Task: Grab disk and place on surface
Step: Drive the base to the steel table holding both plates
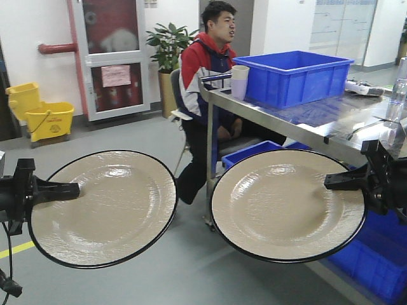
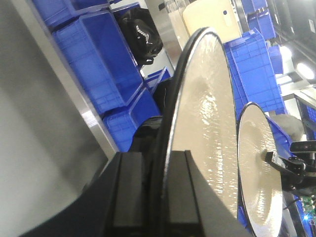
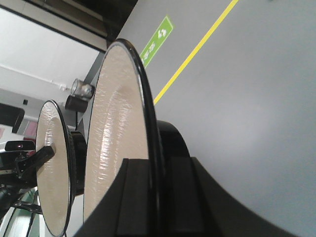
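I hold two disks: beige plates with black rims, side by side in the air above the grey floor. My left gripper (image 1: 70, 189) is shut on the left rim of the left plate (image 1: 105, 206). My right gripper (image 1: 334, 181) is shut on the right rim of the right plate (image 1: 286, 203). In the left wrist view, the left gripper (image 2: 165, 155) clamps its plate (image 2: 202, 123) edge-on. In the right wrist view, the right gripper (image 3: 155, 163) does the same with its plate (image 3: 121, 123). The shiny steel tabletop (image 1: 318, 121) lies behind and above the right plate.
On the steel table stand a blue bin (image 1: 296, 76) and a white cup (image 1: 240, 81). A man (image 1: 210, 63) sits at its far end. Blue crates (image 1: 375, 254) are stacked under the table. A yellow mop bucket (image 1: 41, 114) stands at the far left.
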### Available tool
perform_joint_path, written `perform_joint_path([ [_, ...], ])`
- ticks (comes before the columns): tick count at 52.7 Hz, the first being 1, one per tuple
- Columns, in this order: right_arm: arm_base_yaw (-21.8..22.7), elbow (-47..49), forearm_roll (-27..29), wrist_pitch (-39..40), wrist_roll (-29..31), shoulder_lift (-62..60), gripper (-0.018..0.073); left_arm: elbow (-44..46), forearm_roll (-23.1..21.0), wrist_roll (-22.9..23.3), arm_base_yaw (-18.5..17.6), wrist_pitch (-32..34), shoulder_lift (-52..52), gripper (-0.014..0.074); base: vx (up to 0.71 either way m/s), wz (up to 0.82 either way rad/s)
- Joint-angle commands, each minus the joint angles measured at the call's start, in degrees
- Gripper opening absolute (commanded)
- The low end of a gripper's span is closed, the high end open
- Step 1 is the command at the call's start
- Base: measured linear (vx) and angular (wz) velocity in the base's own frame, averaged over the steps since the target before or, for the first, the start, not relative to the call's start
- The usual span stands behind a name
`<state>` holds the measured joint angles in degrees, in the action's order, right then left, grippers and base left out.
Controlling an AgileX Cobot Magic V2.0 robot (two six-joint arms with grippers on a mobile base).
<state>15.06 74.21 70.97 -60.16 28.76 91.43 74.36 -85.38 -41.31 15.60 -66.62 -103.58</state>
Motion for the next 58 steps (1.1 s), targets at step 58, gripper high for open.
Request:
perform_joint_path([
  [58,0.2,1.8,7.2,-0.4,0.0,-3.0,-0.0009,2.1,-7.9,1.0,-0.2,-4.0,3.7,-0.0002,0.4,-0.28],
])
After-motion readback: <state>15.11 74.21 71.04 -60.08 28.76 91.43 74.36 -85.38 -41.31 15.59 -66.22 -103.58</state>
